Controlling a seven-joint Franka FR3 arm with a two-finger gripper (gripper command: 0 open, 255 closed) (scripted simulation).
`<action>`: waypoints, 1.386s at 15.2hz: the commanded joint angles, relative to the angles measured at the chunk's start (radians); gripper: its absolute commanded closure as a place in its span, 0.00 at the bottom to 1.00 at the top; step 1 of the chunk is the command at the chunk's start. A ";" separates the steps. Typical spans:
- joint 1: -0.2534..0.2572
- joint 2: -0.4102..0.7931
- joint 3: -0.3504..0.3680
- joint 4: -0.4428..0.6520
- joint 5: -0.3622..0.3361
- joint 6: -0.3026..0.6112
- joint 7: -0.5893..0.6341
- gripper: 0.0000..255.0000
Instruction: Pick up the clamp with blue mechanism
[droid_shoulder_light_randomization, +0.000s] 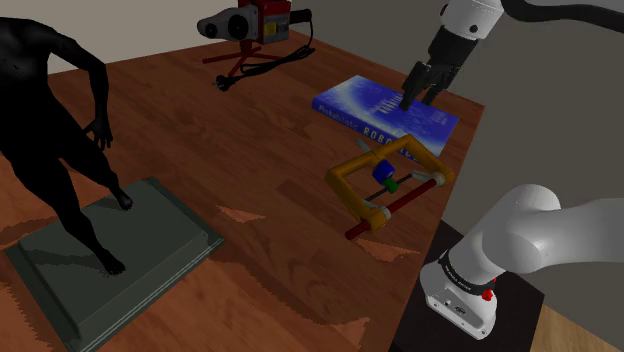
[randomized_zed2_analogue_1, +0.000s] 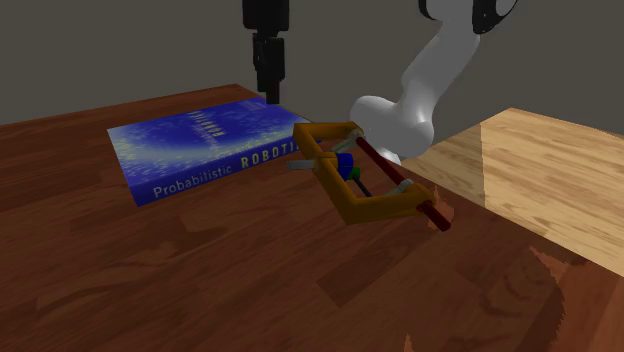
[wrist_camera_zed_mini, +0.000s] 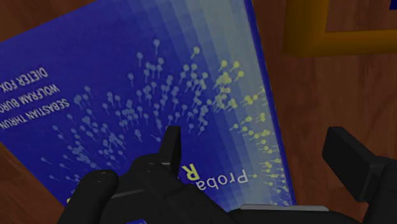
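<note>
The clamp (droid_shoulder_light_randomization: 385, 180) has an orange frame, a dark red bar and a small blue mechanism in its middle. It lies flat on the wooden table near the edge by the stand, also seen as the clamp (randomized_zed2_analogue_1: 365, 175) in the second exterior view. A blue book (droid_shoulder_light_randomization: 385, 108) lies just beyond it. My gripper (droid_shoulder_light_randomization: 420, 98) hangs over the book, apart from the clamp, open and holding nothing. In the wrist view the gripper (wrist_camera_zed_mini: 254, 140) points down at the book (wrist_camera_zed_mini: 159, 83), with a corner of the clamp's orange frame (wrist_camera_zed_mini: 331, 41) beyond the book's edge.
A black human statue (droid_shoulder_light_randomization: 60, 120) stands on a grey-green slab (droid_shoulder_light_randomization: 150, 250) at the shoulder view's left. A red and grey tool (droid_shoulder_light_randomization: 250, 22) with a black cord sits at the far edge. The table (droid_shoulder_light_randomization: 270, 200) ends close to the clamp on the stand's side.
</note>
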 joint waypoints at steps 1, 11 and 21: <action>0.000 0.000 0.000 0.000 0.000 0.000 0.000 0.00; 0.103 -0.179 0.242 -0.164 0.126 0.112 0.187 0.00; 0.157 -0.233 0.361 -0.284 0.194 0.227 0.261 0.00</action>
